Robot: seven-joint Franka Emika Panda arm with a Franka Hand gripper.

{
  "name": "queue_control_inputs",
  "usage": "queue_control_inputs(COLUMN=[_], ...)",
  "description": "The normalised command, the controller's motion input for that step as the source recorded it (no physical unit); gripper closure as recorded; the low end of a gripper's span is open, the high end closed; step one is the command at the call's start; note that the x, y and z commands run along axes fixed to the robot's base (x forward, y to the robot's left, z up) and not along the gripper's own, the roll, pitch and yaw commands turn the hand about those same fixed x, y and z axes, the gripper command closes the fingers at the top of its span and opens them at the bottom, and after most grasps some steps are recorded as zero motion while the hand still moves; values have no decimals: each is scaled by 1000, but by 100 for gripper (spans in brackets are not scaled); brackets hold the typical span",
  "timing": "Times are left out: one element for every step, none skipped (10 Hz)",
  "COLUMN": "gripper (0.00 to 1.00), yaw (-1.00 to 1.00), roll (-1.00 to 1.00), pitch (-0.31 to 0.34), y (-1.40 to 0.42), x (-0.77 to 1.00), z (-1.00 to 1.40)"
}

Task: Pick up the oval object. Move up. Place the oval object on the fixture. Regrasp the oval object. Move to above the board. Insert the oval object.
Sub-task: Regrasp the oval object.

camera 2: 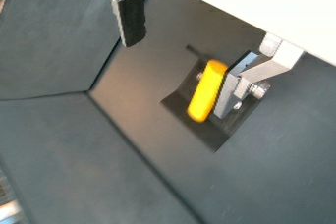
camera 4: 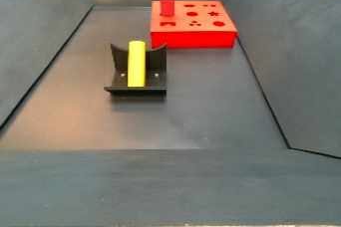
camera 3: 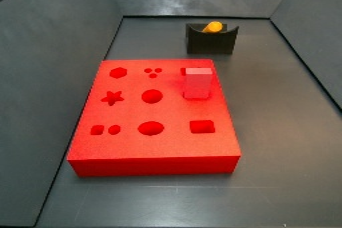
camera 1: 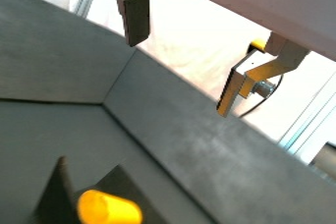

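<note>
The yellow-orange oval object [camera 4: 135, 63] lies lengthwise in the notch of the dark fixture [camera 4: 136, 84] on the grey floor, and both show again in a side view, the oval object [camera 3: 213, 26] on the fixture [camera 3: 211, 42]. My gripper [camera 2: 188, 51] is open and holds nothing. It hangs well above the fixture [camera 2: 197, 122], and the oval object [camera 2: 206, 88] appears below it, near one silver finger [camera 2: 250, 79]. In a wrist view the gripper [camera 1: 197, 46] frames pale background, with the oval object [camera 1: 108, 207] and the fixture [camera 1: 59, 191] at the frame's edge. The red board [camera 3: 154, 122] lies flat, apart from the fixture.
A small red upright block [camera 3: 198, 82] stands on the board near its rectangular hole, and it shows again [camera 4: 167, 7] on the board [camera 4: 194, 24] at the far end. Sloped dark grey walls [camera 4: 47, 62] enclose the floor on all sides.
</note>
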Motion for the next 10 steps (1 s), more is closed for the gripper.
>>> queue_control_inputs(gripper=[0, 0, 0, 0, 0, 0, 0, 0, 0, 0], yaw=[108, 126, 143, 157, 162, 156, 132, 114, 78, 60], roll=[572, 389, 241, 110, 91, 83, 74, 74, 77, 79], pitch=[118, 111, 87, 50, 18, -10, -57, -84, -118, -122], y=[-43, -37, -25, 76, 73, 71, 63, 62, 55, 53], x=[87, 86, 77, 29, 35, 44, 56, 62, 71, 75], z=[-13, -15, -5, -1000, -1000, -1000, -1000, -1000, -1000, -1000])
